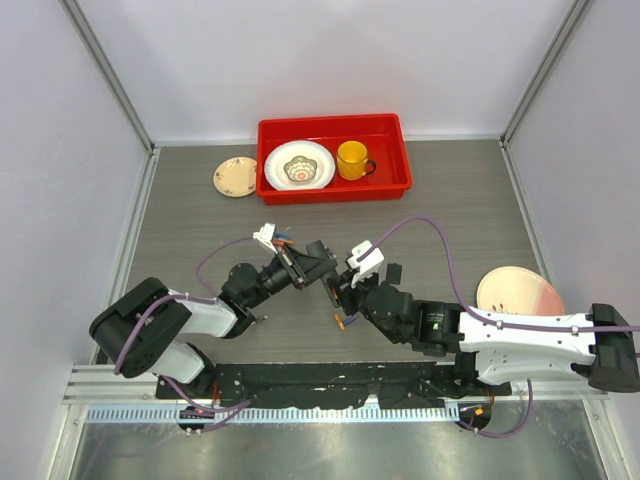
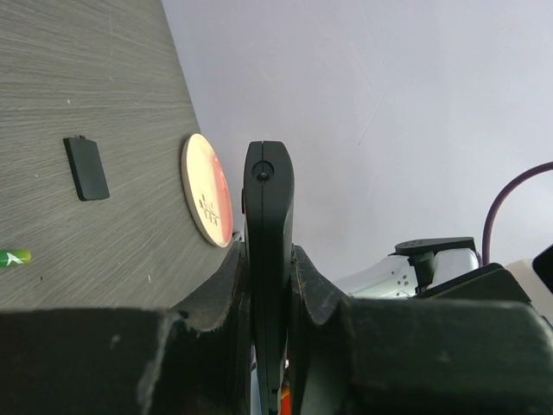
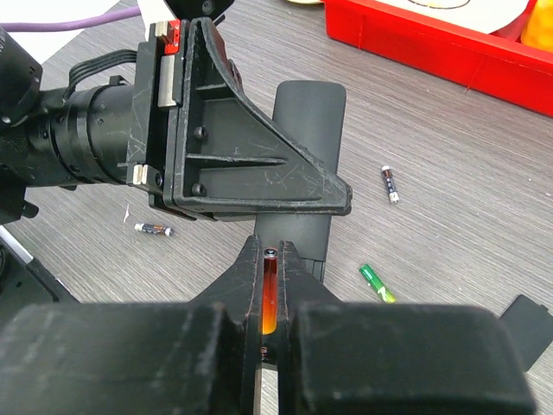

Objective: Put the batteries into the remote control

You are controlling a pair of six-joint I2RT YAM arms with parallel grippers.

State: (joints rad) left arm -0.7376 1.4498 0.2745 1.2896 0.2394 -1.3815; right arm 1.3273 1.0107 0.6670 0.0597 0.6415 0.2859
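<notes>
My left gripper is shut on the remote control, a slim black bar held on edge above the table. In the right wrist view the remote runs under the left gripper's black finger. My right gripper is shut on an orange battery, whose tip sits right at the remote's near end. In the top view the right gripper meets the left one at mid-table. Loose batteries lie on the table: a green one, a dark one and another dark one.
The remote's black battery cover lies flat on the table, also seen in the top view. A pink plate lies at the right. A red tray at the back holds a white bowl and a yellow mug. A small plate lies beside the tray.
</notes>
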